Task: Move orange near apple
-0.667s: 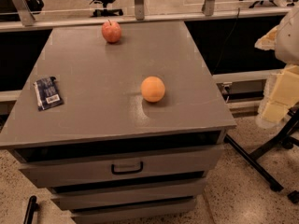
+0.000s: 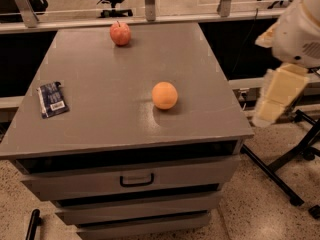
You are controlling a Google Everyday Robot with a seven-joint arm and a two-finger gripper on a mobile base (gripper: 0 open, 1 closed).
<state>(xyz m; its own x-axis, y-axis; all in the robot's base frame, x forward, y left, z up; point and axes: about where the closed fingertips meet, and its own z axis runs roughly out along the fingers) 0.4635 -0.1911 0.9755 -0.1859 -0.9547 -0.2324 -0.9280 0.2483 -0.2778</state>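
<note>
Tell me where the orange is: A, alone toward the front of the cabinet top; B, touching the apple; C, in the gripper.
A: the orange sits alone on the cabinet top, apart from the apple at the back, with the gripper hanging beyond the cabinet's right side.

The orange (image 2: 164, 95) is plain orange; the apple (image 2: 120, 33) red-pink with pale speckles. The cabinet top (image 2: 100, 119) and its 3 drawer fronts (image 2: 75, 181) are flat grey. The packet (image 2: 52, 99) looks dark blue, perhaps with white print. The gripper (image 2: 272, 104), beyond the cabinet's right edge, is cream.
</note>
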